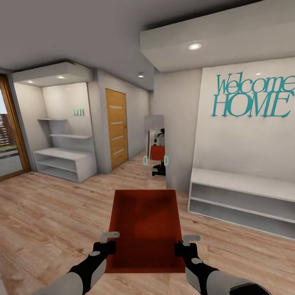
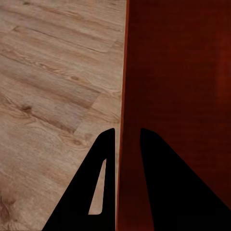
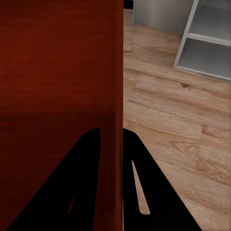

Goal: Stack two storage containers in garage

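Note:
I carry one red-orange open-top storage container (image 1: pixel 145 225) in front of me, above light wood-plank flooring. My left gripper (image 1: pixel 107 244) is shut on its left wall near the close end, and my right gripper (image 1: pixel 183 246) is shut on its right wall. In the left wrist view the left gripper (image 2: pixel 127 137) has one dark finger on each side of the container wall (image 2: pixel 122 86). The right wrist view shows the right gripper (image 3: pixel 111 134) pinching the container wall (image 3: pixel 119 72) the same way. A tall mirror (image 1: pixel 155 149) ahead reflects me holding the container.
A white low shelf bench (image 1: pixel 241 200) stands at the right under a "Welcome HOME" wall sign (image 1: pixel 254 96). A white shelf unit (image 1: pixel 65 162) fills the alcove at the left, beside a wooden door (image 1: pixel 116 129). A glass door (image 1: pixel 10 135) is at the far left.

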Robot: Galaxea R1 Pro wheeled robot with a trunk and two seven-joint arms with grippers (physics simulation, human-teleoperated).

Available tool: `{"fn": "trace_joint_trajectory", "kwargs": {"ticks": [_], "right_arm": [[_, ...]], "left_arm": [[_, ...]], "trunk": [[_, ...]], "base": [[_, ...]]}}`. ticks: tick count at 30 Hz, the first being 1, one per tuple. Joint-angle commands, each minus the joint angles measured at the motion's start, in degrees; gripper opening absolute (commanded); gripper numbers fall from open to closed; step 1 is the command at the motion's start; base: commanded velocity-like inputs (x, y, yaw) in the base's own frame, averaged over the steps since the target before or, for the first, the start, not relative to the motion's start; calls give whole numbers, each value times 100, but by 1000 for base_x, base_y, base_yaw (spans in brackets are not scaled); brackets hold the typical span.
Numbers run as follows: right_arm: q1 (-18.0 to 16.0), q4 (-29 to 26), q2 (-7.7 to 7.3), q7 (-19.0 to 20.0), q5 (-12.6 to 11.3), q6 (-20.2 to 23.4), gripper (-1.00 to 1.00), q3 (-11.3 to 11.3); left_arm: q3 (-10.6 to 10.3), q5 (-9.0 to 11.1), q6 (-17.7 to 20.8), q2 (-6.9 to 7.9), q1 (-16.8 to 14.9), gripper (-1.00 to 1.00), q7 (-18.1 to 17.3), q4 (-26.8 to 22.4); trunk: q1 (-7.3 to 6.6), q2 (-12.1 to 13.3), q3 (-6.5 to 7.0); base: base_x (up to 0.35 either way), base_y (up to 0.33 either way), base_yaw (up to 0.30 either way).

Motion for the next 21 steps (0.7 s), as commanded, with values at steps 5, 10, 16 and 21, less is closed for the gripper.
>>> {"fn": "trace_joint_trajectory", "kwargs": {"ticks": [5,10,16,21], "right_arm": [[-10,14,-2,-14,-98,-39,-100,-107],[-9,14,3,-16,-106,-42,-100,-107],[-9,16,1,-17,-106,-42,-100,-107],[-9,18,4,-15,-106,-37,-100,-107]], "left_arm": [[101,12,-24,464,-6,-100,91,14],[101,17,-24,469,-6,-100,91,22],[101,255,-24,470,-6,-100,87,22],[94,367,-24,473,-6,-100,83,28]], "trunk": [[4,-5,-8],[4,-5,-8],[4,-5,-8],[4,-5,-8]], "base": [[321,0,0],[321,0,0],[321,0,0],[321,0,111]]}}
